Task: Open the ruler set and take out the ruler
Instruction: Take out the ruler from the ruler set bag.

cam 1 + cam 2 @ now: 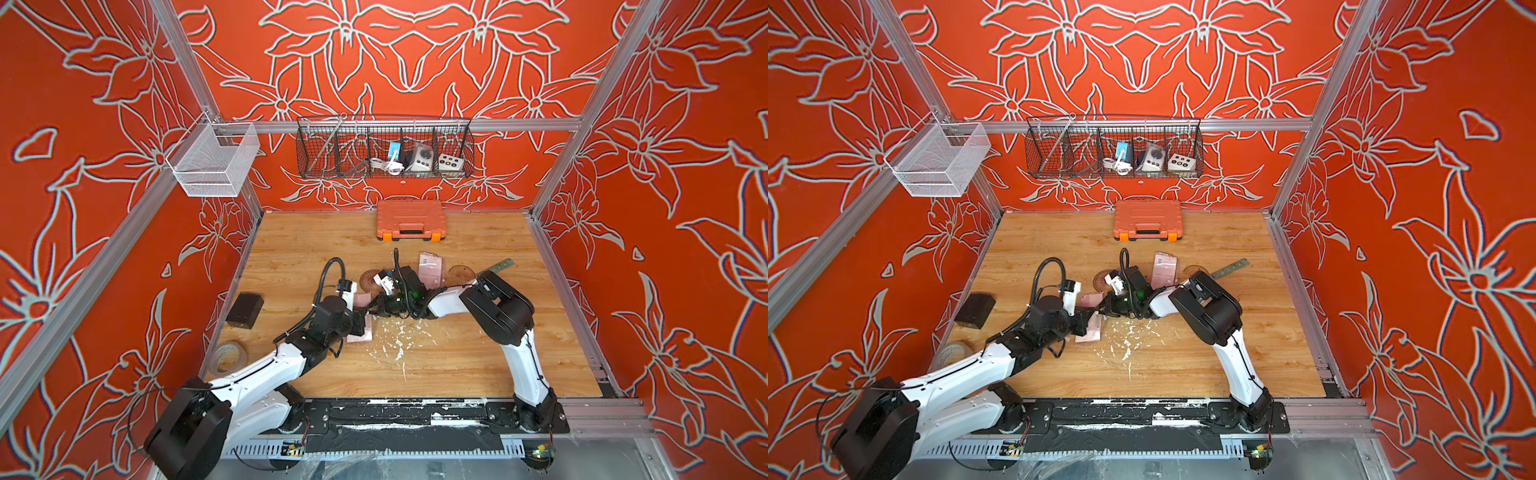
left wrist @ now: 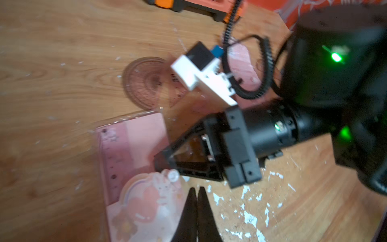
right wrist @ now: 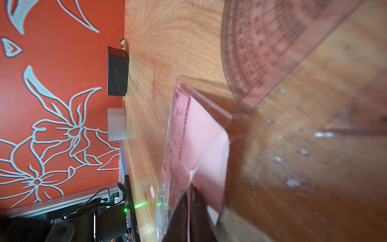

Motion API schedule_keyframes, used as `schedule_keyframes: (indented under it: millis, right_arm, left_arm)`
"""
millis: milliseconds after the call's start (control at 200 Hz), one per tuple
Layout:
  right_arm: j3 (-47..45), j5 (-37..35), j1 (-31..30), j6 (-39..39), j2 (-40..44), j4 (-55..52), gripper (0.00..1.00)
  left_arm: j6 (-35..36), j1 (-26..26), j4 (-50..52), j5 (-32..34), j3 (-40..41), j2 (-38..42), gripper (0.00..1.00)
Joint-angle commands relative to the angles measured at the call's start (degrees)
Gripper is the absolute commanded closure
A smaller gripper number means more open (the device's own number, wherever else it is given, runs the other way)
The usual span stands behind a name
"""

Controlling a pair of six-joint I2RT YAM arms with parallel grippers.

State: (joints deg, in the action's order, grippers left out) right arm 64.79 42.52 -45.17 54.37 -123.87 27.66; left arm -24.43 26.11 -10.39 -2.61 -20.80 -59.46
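ruler set [image 2: 134,146] — print blurred — right claw [image 3: 191,190] pinching

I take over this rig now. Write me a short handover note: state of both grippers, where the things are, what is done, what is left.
Left gripper: shut, at the edge of the ruler set pouch; I cannot tell whether it pinches the plastic.
Right gripper: shut on the pouch's clear plastic, with that side raised.
Pink ruler: inside the pouch. A protractor lies loose nearby.
Done: pouch gripped.
Left: open the pouch, pull the ruler out.
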Motion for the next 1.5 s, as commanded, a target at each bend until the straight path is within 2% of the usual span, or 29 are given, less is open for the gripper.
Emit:
schedule_keyframes:
  millis: [0,55,110,190,445,640,751,901,1001,1136,1206,1251,1371,1496]
  right_arm:
    - [1.4,0.4,-0.3,-0.8,-0.9,-0.6,0.91]
    - [1.3,0.6,-0.3,-0.7,-1.1,0.0,0.91]
    - [1.5,0.9,-0.3,-0.3,-1.4,0.3,0.90]
    - [1.7,1.4,-0.3,0.0,-1.9,0.8,0.90]
    - [2.0,2.0,-0.2,0.7,-2.4,1.6,0.87]
    - [2.3,2.7,-0.3,1.6,-3.5,2.0,0.85]
    - [3.4,3.8,-0.3,2.5,-5.0,1.9,0.83]
    - [5.0,4.3,-0.8,3.0,-6.9,1.2,0.83]
    - [5.3,4.2,-0.9,3.3,-7.5,1.0,0.84]
    - [5.7,3.2,-0.9,3.1,-7.4,0.6,0.92]
    - [6.3,2.6,-0.8,2.8,-7.4,-0.4,0.99]
    - [6.1,2.5,-0.8,2.8,-7.1,-0.1,1.00]
    - [4.0,1.9,-0.9,1.6,-4.5,0.6,1.00]
    - [0.9,2.7,-0.5,-0.3,-0.1,2.8,1.00]
  left_arm:
    - [-9.1,-9.5,8.5,-3.1,-1.6,-0.9,0.68]
    - [-10.4,-12.8,10.1,-4.7,-1.8,-2.1,0.65]
    - [-12.0,-14.9,11.2,-4.5,-1.9,-3.6,0.50]
    - [-13.6,-17.0,10.1,-7.3,-1.3,-5.5,0.50]
    - [-14.7,-17.1,0.3,-17.0,2.4,-12.4,0.45]
    - [-16.1,-17.1,-12.1,-22.6,4.8,-21.9,0.47]
    - [-17.0,-17.1,-21.0,-25.0,6.3,-27.5,0.57]
    - [-17.5,-17.1,-26.2,-26.5,6.4,-32.6,0.59]
    - [-17.1,-17.1,-25.8,-25.7,6.7,-31.4,0.60]
    - [-15.3,-17.1,-21.5,-23.9,6.6,-27.4,0.60]
    - [-15.3,-17.1,-21.1,-23.6,7.0,-25.7,0.60]
    - [-15.2,-17.1,-20.2,-22.7,7.3,-24.3,0.60]
    - [-13.8,-17.3,-14.8,-19.3,7.8,-17.8,0.53]
    - [-12.8,-18.5,-10.5,-17.9,7.7,-10.8,0.42]
